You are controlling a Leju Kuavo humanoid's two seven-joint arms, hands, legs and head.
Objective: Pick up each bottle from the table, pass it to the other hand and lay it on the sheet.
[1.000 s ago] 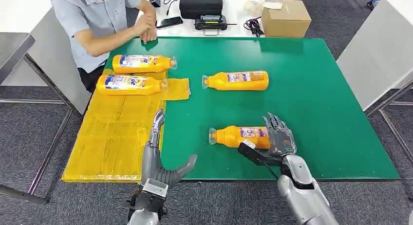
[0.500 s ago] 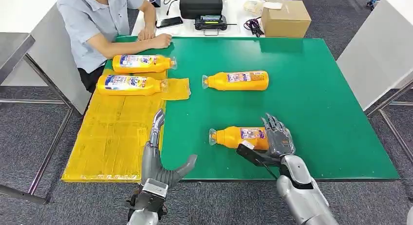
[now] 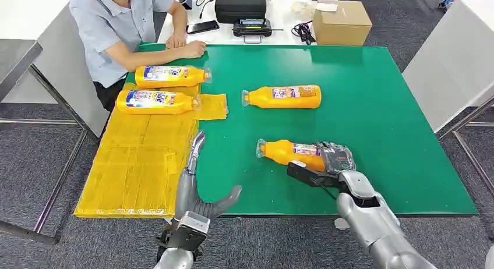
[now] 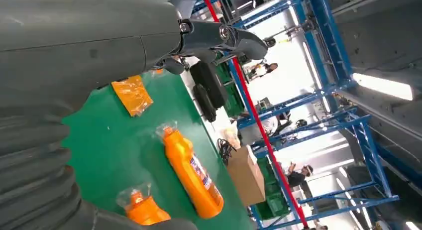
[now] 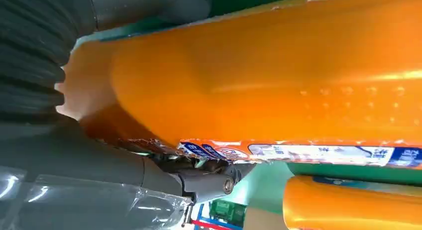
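**Right hand grips the near bottle ahead of the hand-over**

The near bottle (image 3: 291, 154) shows against the green table (image 3: 378, 117), cap end pointing toward the robot's left and tilted slightly away from the table edge. The right hand (image 3: 329, 162) is wrapped round its base end, fingers over the top and the thumb underneath; the right wrist view confirms the orange body pressed against the palm. Holding the base end leaves the neck and mid-body free, which in all likelihood suits a transfer, since the other hand needs bare surface to take hold of. Whether the bottle is clear of the table cannot be told.

The left hand (image 3: 198, 184) hovers over the near table edge, just beside the yellow sheet (image 3: 134, 164), fingers spread and holding nothing. It stands between the held bottle and the sheet, a sensible station for receiving.

A second bottle (image 3: 283, 96) waits farther back on the table, well apart from both hands. Two labelled bottles (image 3: 157, 88) already lie side by side at the far end of the sheet, caps toward the table's middle, leaving the nearer part of the sheet open.

A seated person (image 3: 116, 24) rests a forearm on the far corner, near the laid bottles.
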